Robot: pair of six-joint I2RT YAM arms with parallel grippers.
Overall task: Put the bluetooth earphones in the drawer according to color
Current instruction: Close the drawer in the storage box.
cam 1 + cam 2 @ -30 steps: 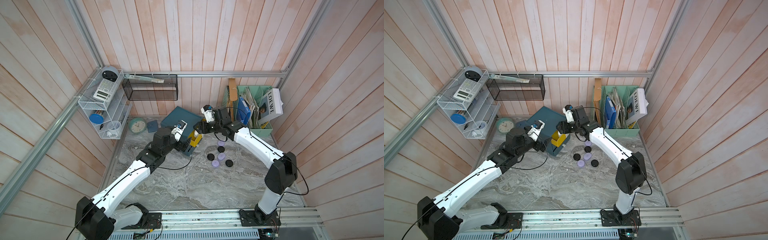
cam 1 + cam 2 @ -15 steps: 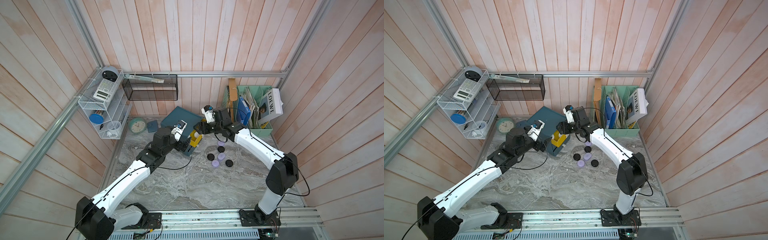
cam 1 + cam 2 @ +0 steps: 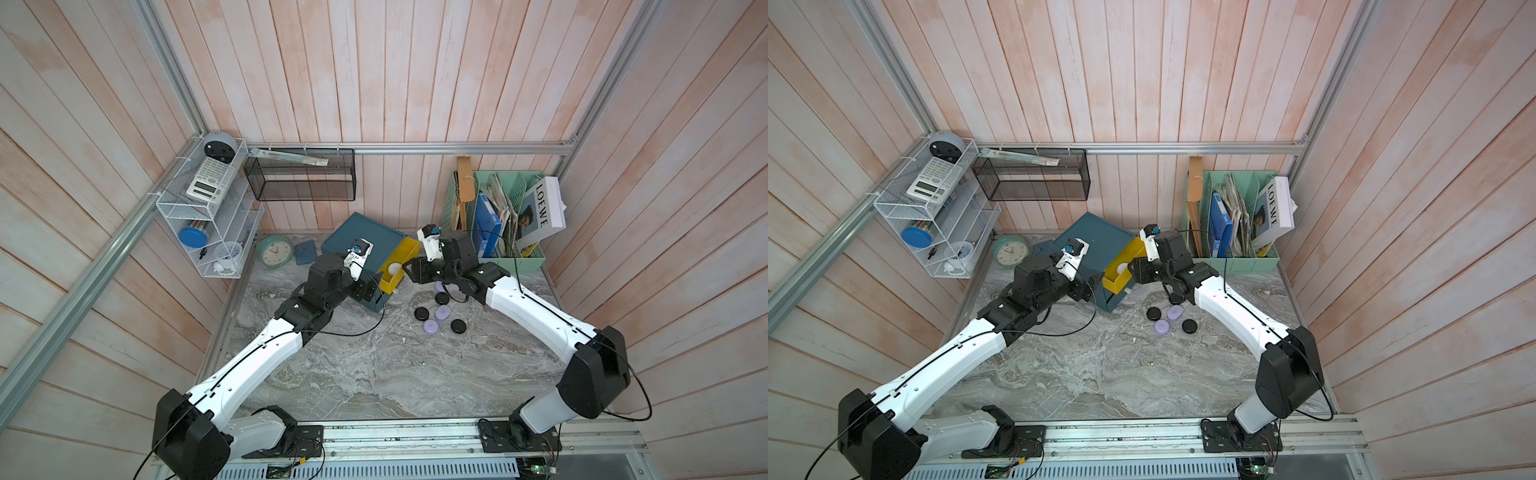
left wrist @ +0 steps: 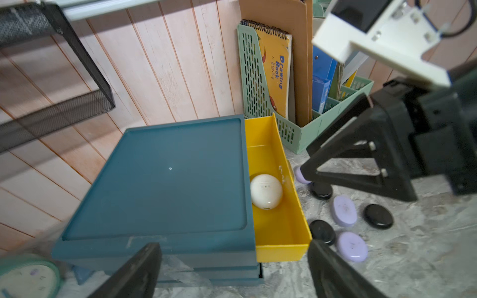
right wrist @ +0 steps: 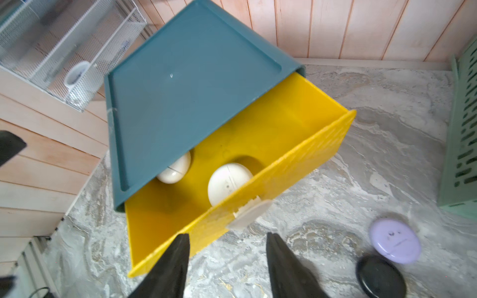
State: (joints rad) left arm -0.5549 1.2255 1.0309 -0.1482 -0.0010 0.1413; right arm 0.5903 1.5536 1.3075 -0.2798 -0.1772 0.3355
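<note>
The yellow drawer (image 5: 309, 154) stood pulled out of the teal cabinet (image 5: 193, 85), one white earphone case (image 5: 228, 182) against its front wall, another white case (image 5: 175, 167) half under the cabinet's top edge. The right gripper (image 5: 227, 236) hovered just short of the white handle (image 5: 249, 215), fingers parted, empty. The left gripper (image 4: 233, 246), likewise spread and empty, hung at the cabinet's corner. Lilac cases (image 4: 344, 210) and black cases (image 4: 378, 216) lay clustered on open marble (image 3: 395, 374) beside the drawer.
</note>
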